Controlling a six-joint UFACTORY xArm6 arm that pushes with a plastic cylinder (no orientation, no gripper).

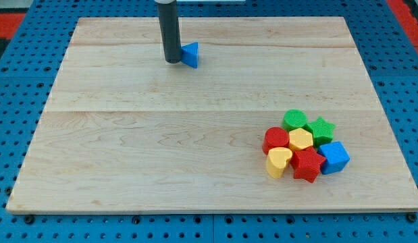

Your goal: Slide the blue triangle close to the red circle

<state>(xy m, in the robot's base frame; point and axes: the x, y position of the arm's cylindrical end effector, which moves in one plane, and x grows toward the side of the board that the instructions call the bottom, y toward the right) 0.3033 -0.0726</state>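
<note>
tip (173,61) of my rod, blue triangle (190,55) touching (view's right)

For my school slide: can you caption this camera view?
My tip touches the blue triangle, far from the red circle.

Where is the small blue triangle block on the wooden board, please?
The blue triangle block sits near the view's top, left of centre, right beside my tip, far from the red circle block.

text: none readable | labels: none | numbers: none | signs: none
</note>
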